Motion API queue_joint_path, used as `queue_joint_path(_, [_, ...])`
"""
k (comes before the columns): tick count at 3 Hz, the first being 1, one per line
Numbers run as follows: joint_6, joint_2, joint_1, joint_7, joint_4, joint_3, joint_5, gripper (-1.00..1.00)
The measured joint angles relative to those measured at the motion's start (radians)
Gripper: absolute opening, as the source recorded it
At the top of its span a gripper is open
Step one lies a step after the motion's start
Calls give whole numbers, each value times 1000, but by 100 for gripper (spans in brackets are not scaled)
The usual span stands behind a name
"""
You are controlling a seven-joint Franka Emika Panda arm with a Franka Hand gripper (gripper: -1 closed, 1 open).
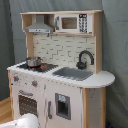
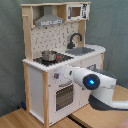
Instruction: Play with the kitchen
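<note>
The kitchen [image 1: 65, 95] is a white and light-wood toy unit that fills both exterior views [image 2: 37, 85]. It has a range hood [image 1: 39, 27], a small microwave [image 1: 70, 23], a black faucet [image 1: 85, 59] over a grey sink [image 1: 74, 73], and a metal pot [image 1: 33, 62] on the stovetop. In the second exterior view my white arm [image 2: 92, 82], with a blue light on it, reaches in from the second exterior view's right. Its gripper [image 2: 61, 76] is out in front of the kitchen, away from the knobs. In the first exterior view only a white part of the arm [image 1: 25, 122] shows, at the bottom left.
A grey curtain [image 1: 117, 55] hangs behind the kitchen. The unit stands on a light wooden surface [image 2: 20, 119]. A rounded counter end [image 1: 102, 79] juts out beside the sink.
</note>
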Motion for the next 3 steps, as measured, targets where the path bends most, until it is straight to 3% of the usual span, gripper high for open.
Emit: queue_joint_path(3, [240,8,176,1,-289,81,-82,100])
